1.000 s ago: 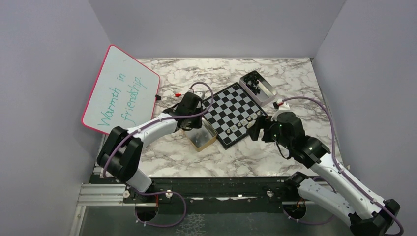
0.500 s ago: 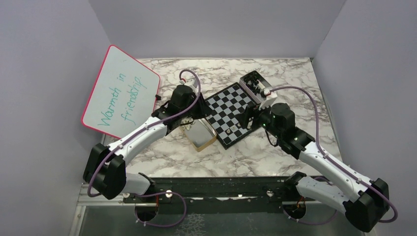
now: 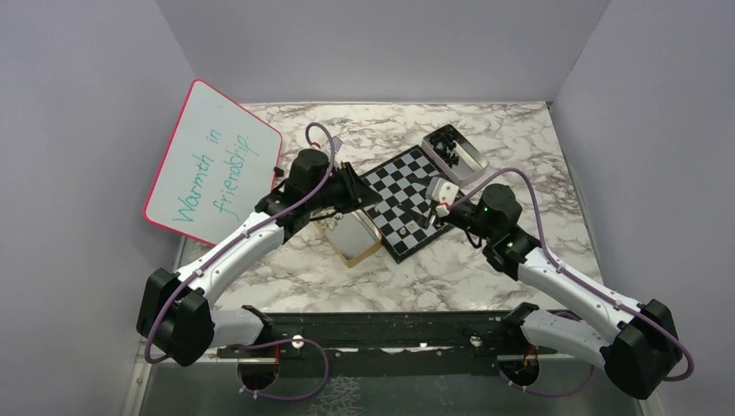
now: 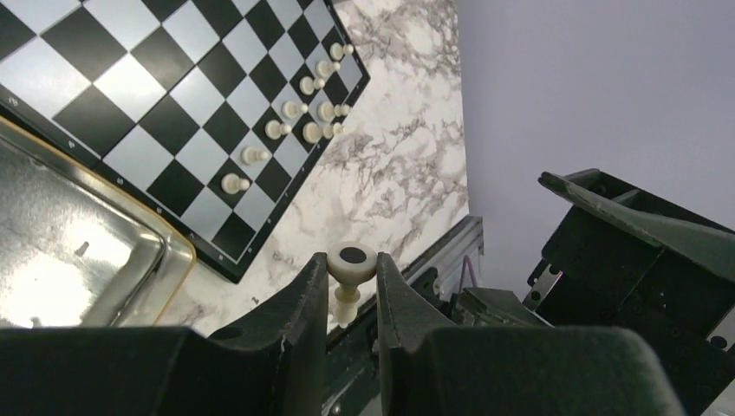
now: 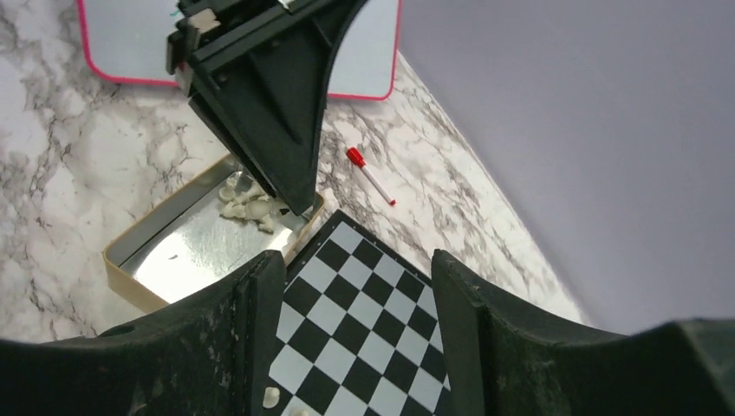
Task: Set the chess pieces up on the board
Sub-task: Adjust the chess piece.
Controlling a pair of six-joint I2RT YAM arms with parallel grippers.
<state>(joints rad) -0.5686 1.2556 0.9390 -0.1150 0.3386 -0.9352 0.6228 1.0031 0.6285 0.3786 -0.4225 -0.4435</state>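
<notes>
The right jaws hang wide and empty over the board [image 3: 399,186] at its near-right edge, where pale pieces [image 4: 279,130] stand in line. At the board's left corner, the left jaws pinch one pale piece [image 4: 351,263], its round base showing. The board lies to their right, and the right arm looks set to take the piece from them and place it.

Counter [image 3: 416,279]: grey-veined white marble, walled by plain lilac panels.
Board [image 3: 399,182]: chequered, set cornerwise near the middle.
Pale chess pieces [image 3: 416,227]: a short row by the board's near right edge.
Near tin [image 3: 354,244]: open, just beside the board's near left edge.
Far tin [image 3: 455,149]: by the far right edge, dark pieces inside.
Whiteboard [image 3: 212,160]: pink-framed, propped at the left wall, reading "Warmth in friendship".
Left end effector [image 3: 357,191]: over the board's left corner.
Right end effector [image 3: 433,208]: above the pale row.
</notes>
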